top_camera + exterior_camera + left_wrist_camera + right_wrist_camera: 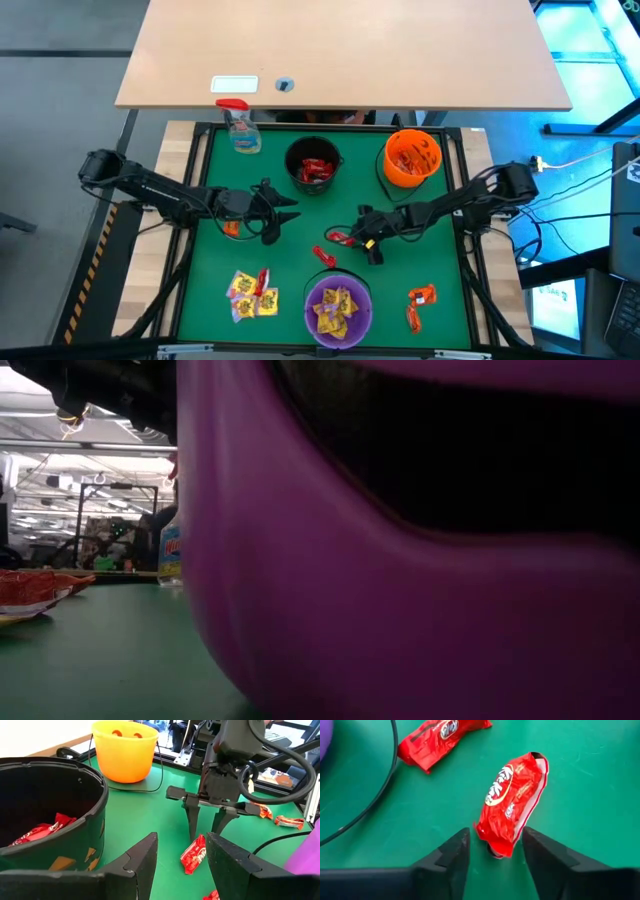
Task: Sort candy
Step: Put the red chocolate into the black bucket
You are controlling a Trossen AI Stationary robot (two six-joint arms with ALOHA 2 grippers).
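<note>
Nearest, at the table's front edge: the purple bowl [307,303], with yellow candy [336,310] inside. Just beside the purple bowl, on the left arm's side, a small heap of yellow packets [250,295]. On the other side of the purple bowl, two orange packets [420,300].

Just behind the purple bowl: two red KitKat packets. Right gripper [492,851] down over one KitKat [512,802], fingers about half open, one on each side of the packet's end, not squeezing yet. The other KitKat [442,735] close by, next to the purple bowl's black handle [390,775].

A bit farther back from the purple bowl, toward the left arm's side: the left gripper [180,865], open too, holding nothing, waiting.

Farthest from the purple bowl: the black bowl [290,160] with red candy inside, the orange bowl [385,160] and a spray bottle [243,135].

Now the worries. Only has the crinkly tip to grab, so could let the packet slip out on the way up. Could push down too hard and slide the KitKat away across the smooth green mat [420,250]. Might bump the left gripper, waiting close to the way to the black bowl.
</note>
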